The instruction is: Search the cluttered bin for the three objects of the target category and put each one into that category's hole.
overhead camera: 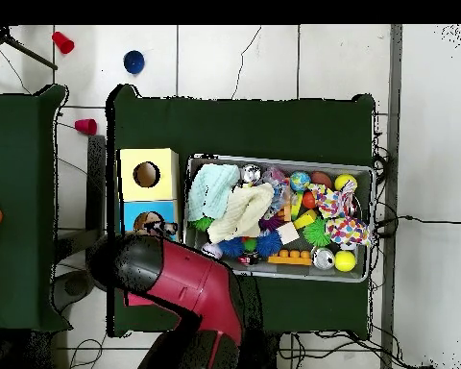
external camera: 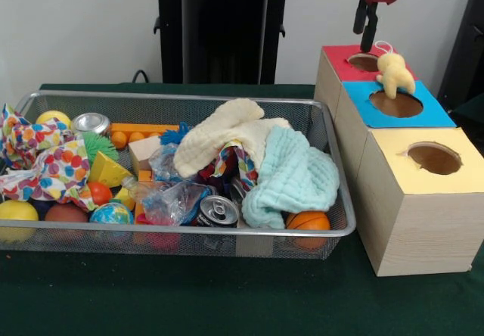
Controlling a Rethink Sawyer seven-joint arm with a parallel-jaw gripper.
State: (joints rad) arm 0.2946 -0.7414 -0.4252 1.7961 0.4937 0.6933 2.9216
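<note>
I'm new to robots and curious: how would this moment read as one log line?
claw: above boxes, grip open | yellow plush toy: resting at rim of blue-topped box's hole | wire basket: cluttered with cloths, cans, balls

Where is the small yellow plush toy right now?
In the front view, the small yellow plush toy sits at the right, at the far rim of the blue-topped wooden box's round hole, below the hand.

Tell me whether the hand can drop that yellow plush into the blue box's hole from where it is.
No, the hand isn't holding it: the yellow plush sits at the far rim of the blue box's hole, which is open, nothing covering it. The hand's grip is open.
</note>
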